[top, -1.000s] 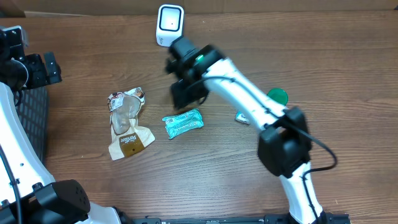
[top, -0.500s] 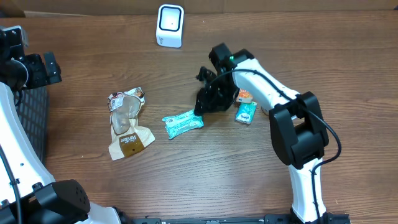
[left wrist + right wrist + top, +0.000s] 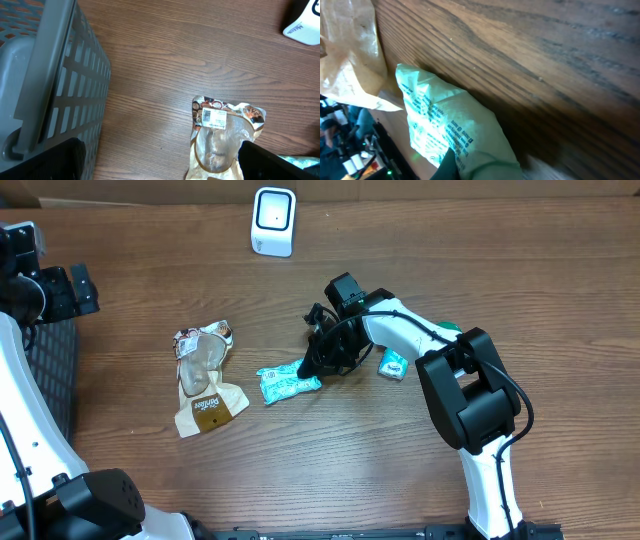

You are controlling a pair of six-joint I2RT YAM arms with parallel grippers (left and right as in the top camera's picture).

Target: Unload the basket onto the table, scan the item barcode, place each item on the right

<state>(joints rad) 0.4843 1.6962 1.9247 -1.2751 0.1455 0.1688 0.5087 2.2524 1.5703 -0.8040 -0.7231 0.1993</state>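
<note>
A teal packet [image 3: 288,384] lies flat on the wooden table at centre. My right gripper [image 3: 312,366] is down at its right end and shut on that end. The right wrist view shows the teal packet [image 3: 447,127] with printed text pinched by the gripper [image 3: 470,167] at the bottom of the frame. No barcode shows on it. The white scanner [image 3: 273,221] stands at the far edge; its corner [image 3: 305,22] also shows in the left wrist view. My left gripper [image 3: 160,167] hangs open and empty far left, above the table beside the basket.
A crumpled brown snack bag [image 3: 207,380] with a label lies left of the packet, also seen as the bag [image 3: 222,135] under my left wrist. A small teal pack [image 3: 393,363] sits behind the right arm. A grey slatted basket [image 3: 55,85] stands at the left edge.
My right arm moved down to the teal packet and shut on its right end. The packet slid slightly left. The left arm stayed still.
</note>
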